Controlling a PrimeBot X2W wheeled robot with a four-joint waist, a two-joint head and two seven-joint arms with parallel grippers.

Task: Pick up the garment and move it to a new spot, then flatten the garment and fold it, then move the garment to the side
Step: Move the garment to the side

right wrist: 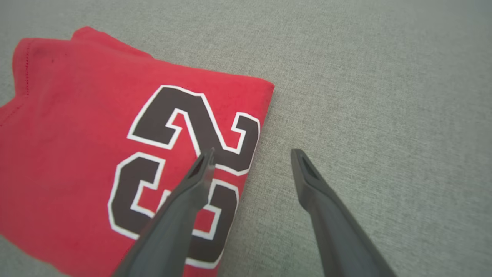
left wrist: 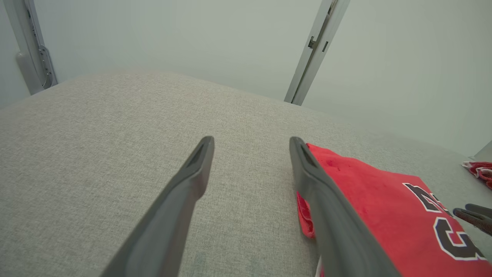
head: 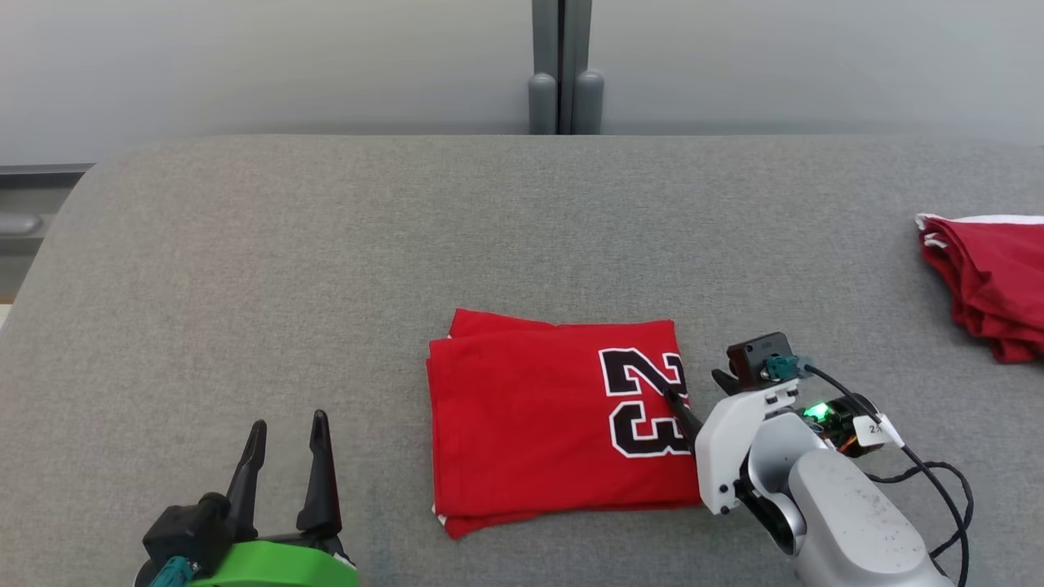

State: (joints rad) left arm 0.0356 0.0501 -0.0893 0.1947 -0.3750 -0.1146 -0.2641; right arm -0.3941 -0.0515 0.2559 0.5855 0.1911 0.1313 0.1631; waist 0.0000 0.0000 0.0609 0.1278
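Note:
The garment [head: 538,420] is a red jersey with a black "23", folded into a flat rectangle in the middle of the grey table; it also lies at the right of the left wrist view [left wrist: 384,204] and at the left of the right wrist view [right wrist: 96,154]. My right gripper [head: 693,395] hangs open over the jersey's right edge, one finger over the number and the other over bare table [right wrist: 251,159]. My left gripper [head: 287,436] stands open at the lower left, apart from the jersey, with nothing between its fingers [left wrist: 251,146].
A second red garment [head: 991,277] with white trim lies bunched at the table's right edge. The grey table [head: 326,261] runs wide to the left and back. A pale wall and a grey post [head: 563,65] stand behind it.

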